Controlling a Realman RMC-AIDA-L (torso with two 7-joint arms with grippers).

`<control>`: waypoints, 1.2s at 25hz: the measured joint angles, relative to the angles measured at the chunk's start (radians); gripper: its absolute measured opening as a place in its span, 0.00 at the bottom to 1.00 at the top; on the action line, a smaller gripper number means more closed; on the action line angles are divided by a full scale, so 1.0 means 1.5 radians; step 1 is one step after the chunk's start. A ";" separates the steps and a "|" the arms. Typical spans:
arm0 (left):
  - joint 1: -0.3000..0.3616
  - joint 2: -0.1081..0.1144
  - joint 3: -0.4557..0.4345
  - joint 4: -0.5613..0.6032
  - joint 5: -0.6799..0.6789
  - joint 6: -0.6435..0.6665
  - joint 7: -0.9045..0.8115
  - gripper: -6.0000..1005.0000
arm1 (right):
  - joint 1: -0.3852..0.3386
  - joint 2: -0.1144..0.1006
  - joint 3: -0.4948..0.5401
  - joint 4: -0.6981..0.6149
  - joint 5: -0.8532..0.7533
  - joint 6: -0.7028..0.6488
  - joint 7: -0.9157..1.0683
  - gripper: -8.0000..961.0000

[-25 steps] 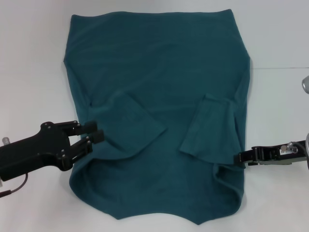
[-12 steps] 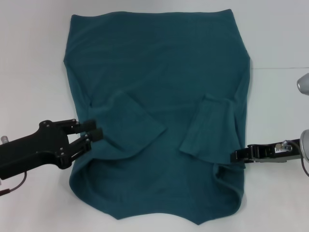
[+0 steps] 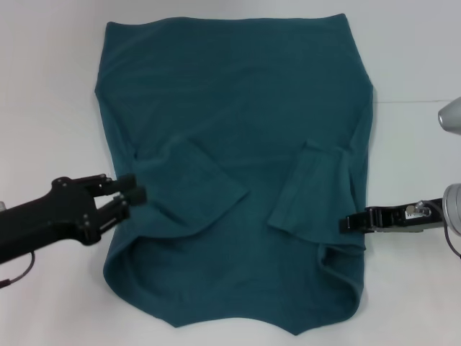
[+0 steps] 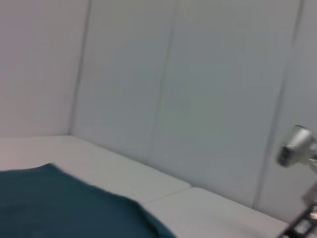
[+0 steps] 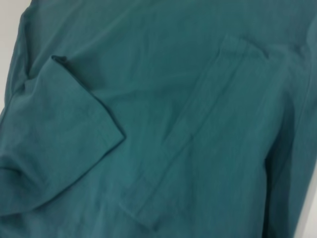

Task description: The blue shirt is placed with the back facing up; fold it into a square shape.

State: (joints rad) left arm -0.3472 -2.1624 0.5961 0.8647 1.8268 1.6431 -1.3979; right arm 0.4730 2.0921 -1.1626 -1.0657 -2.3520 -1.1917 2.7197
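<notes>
The blue shirt (image 3: 234, 166) lay flat on the white surface (image 3: 43, 108), plain side up with no lettering showing, and took up most of the middle of the head view. Both short sleeves were already turned inward over the body, so the left sleeve (image 3: 198, 184) and right sleeve (image 3: 313, 191) rested as flaps on top of the cloth; that gave the garment roughly straight side edges, which suited a fold into a square.

The left gripper (image 3: 133, 194) sat at the shirt's left edge, level with the folded sleeve, its dark fingers parted and apparently touching or just beside the fabric, gripping nothing that could be seen. The right gripper (image 3: 351, 222) was at the opposite edge at about the same level, its tip against the cloth; whether it was clenched or released I cannot tell.

Their mirrored placement on the two sides was giving way, with the left arm drawing back and the right moving up toward the far end.
</notes>
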 joint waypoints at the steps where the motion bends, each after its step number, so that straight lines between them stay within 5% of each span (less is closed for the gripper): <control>1: 0.000 0.001 -0.005 -0.001 0.000 -0.009 -0.014 0.28 | 0.000 0.001 0.001 -0.010 0.002 0.000 -0.003 0.49; 13: 0.014 -0.001 -0.093 -0.033 -0.070 0.011 -0.083 0.29 | -0.008 0.000 0.062 -0.148 0.038 0.007 -0.136 0.49; 20: 0.023 -0.003 -0.159 -0.111 -0.089 -0.005 -0.044 0.29 | -0.017 0.001 0.074 -0.129 0.135 0.061 -0.307 0.49; 30: 0.051 -0.004 -0.184 -0.117 -0.122 0.049 0.003 0.29 | -0.017 0.003 0.066 -0.046 0.276 0.105 -0.509 0.49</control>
State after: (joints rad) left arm -0.2710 -2.1682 0.3194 0.6886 1.6438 1.7160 -1.3933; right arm 0.4472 2.0964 -1.0633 -1.1352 -1.9388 -1.0336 1.9561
